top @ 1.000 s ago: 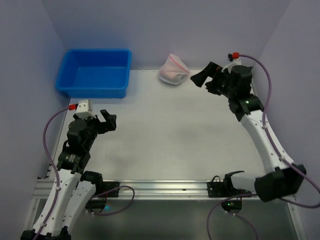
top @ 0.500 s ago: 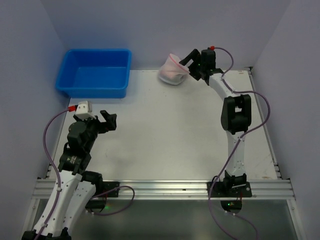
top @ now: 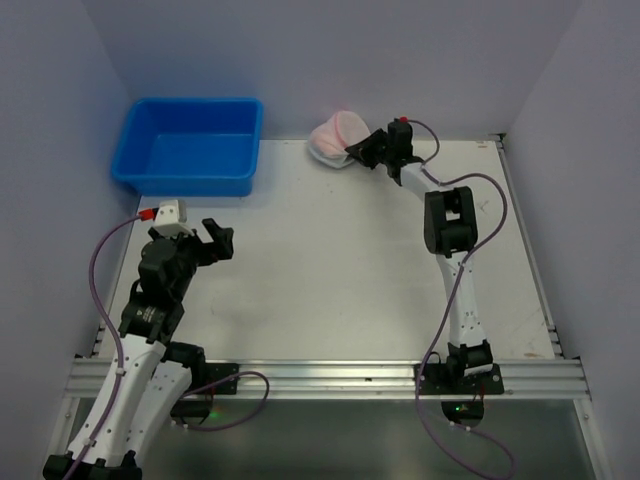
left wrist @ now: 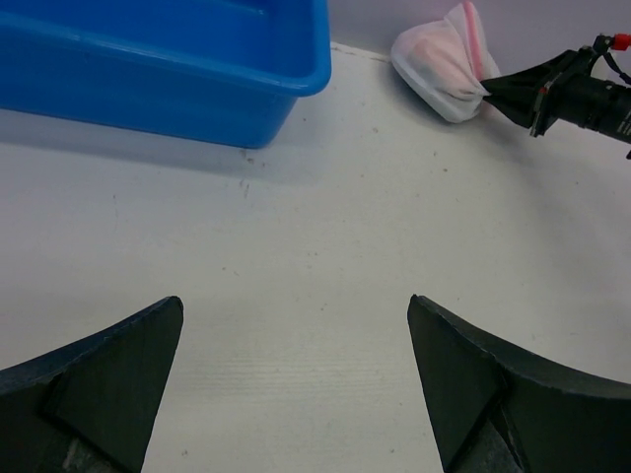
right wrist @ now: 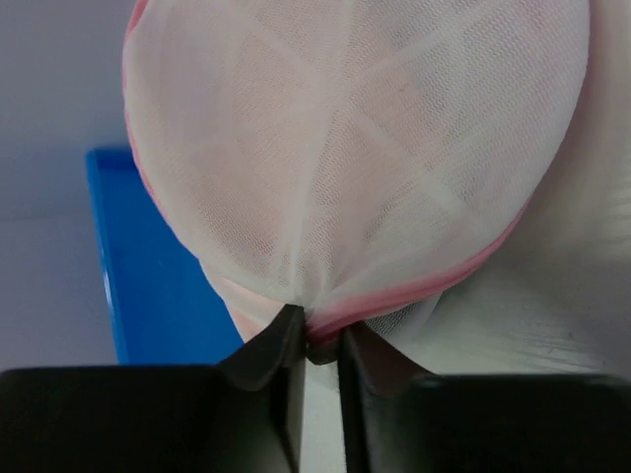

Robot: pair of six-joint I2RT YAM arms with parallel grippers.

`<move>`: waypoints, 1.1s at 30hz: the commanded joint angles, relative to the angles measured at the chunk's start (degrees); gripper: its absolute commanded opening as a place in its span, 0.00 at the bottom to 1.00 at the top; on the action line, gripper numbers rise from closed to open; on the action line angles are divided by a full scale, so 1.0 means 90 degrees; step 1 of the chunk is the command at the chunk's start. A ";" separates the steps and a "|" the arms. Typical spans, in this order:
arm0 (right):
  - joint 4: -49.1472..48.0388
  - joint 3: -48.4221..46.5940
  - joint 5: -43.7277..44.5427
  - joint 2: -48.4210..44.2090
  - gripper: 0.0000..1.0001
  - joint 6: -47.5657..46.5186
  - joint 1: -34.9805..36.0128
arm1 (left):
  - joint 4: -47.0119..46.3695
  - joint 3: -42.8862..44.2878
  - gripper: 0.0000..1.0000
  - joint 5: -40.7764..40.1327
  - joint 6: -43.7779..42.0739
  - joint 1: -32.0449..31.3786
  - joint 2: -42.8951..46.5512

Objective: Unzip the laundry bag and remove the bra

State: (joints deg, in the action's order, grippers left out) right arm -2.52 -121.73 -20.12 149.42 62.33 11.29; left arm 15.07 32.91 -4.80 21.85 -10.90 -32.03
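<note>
table: white top under both our arms | blue tub: ahead of our left gripper, well apart from it, fingers spread wide over bare table | laundry bag: right at the tip of our right gripper, which is pinching its pink zipper rim, mesh puffed out beyond the fingers

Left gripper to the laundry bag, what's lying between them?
Only bare table, seen in the left wrist view between the left gripper and the laundry bag; the blue tub sits off to the side.
</note>
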 commanded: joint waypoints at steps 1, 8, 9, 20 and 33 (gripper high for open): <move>-0.1193 0.0457 -0.0186 -0.0428 0.13 0.0146 -0.0073 | -0.0268 -0.0043 1.00 -0.0082 -0.0064 0.0087 0.0014; -0.2336 0.3635 -0.0382 -0.2719 0.00 -0.0479 0.0015 | -0.0356 -0.0082 1.00 0.0180 -0.0064 0.0097 0.0102; -0.2530 0.4059 -0.0324 -0.3064 0.00 -0.0518 0.0044 | -0.0375 -0.0101 1.00 0.0249 -0.0045 0.0088 0.0102; -0.2903 0.9078 0.1411 -0.6777 0.00 -0.0042 0.2364 | -0.0103 -0.0033 1.00 0.1713 0.0522 0.0068 -0.0571; -0.0085 0.8360 0.2049 -0.7920 0.91 -0.1016 0.4878 | 0.0679 -0.0179 1.00 0.2682 0.1273 0.0058 -0.0601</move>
State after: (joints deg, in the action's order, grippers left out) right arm -12.43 -43.00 -5.30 84.03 58.54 55.40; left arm 18.90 31.97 16.47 30.35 -10.52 -38.30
